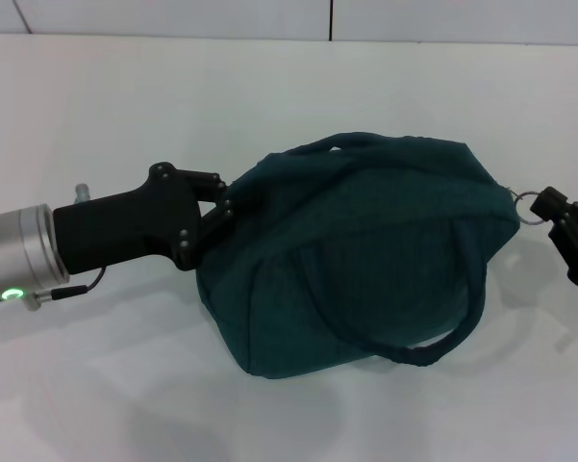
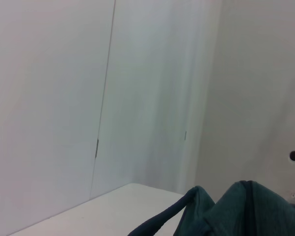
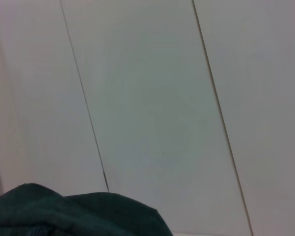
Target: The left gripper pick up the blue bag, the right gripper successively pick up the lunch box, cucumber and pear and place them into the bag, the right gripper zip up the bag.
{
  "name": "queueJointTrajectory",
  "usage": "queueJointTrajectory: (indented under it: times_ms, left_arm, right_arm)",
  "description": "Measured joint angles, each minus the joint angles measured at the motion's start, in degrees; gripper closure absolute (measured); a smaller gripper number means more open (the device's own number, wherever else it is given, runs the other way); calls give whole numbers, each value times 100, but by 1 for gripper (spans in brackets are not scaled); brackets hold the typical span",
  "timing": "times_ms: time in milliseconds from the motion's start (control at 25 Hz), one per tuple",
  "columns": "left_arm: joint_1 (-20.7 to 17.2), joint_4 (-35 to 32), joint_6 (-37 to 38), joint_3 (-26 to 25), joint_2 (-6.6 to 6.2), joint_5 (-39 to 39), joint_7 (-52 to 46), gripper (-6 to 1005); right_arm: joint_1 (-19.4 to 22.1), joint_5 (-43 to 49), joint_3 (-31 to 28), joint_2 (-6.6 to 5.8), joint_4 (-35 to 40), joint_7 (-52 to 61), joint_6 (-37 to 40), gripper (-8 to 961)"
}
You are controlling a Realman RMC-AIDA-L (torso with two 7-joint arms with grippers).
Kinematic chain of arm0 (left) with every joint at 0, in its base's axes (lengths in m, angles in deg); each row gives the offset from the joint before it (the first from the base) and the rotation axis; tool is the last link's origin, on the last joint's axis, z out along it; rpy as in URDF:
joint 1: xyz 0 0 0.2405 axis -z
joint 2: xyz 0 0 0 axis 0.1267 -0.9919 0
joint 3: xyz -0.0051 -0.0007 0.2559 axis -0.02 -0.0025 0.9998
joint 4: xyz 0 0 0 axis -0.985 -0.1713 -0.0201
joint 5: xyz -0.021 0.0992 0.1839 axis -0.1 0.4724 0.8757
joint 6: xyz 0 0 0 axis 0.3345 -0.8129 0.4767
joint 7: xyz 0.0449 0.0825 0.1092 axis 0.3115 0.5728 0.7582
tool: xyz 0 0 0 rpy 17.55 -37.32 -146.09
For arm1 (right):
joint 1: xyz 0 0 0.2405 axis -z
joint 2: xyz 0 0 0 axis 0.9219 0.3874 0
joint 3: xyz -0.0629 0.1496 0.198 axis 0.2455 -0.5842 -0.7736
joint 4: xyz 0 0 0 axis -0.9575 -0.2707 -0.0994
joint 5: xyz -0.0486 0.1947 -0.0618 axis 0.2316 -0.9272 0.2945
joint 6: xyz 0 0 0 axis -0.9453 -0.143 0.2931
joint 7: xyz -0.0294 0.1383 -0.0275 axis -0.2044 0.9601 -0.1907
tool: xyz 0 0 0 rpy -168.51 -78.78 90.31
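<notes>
Zipping the blue bag (image 1: 365, 250) shut on the table (image 1: 96, 385).
My left gripper (image 1: 221, 214) pinches the bag's left end; my right gripper (image 1: 558, 214) pinches the zipper ring (image 1: 527, 206) at its other end. The bag looks soft and floppy, so I pull gently.

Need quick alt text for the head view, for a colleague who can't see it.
A bulging blue bag lies on a white table, the left gripper clamped on one end and the right gripper at the zipper ring on the other end.
</notes>
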State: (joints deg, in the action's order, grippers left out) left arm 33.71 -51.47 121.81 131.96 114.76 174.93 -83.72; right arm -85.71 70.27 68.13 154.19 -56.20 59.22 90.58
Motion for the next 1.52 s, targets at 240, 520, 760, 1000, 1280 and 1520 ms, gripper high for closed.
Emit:
queueJointTrajectory:
  times_ms: [240,520,760,1000,1280,1520]
  left_arm:
    - [3,0,-17,-6,8,-9,11,941]
    - [45,25,-27,-283,110,-58,-16,937]
    - [47,48,-27,-323,157,-234,-27,859]
    - [46,53,-27,-325,163,-239,-80,854]
    - [15,51,-27,-326,160,-239,-82,849]
    - [-4,53,-31,-380,165,-285,-83,844]
  right_arm:
    - [-33,0,155,16,47,38,174,935]
    - [-82,-7,201,27,35,23,227,935]
    - [-93,-5,277,28,14,3,-315,937]
    - [-162,-2,456,33,10,1,-628,935]
    - [-119,-94,386,42,37,-40,-247,928]
    - [-106,-280,259,46,-5,-144,-343,923]
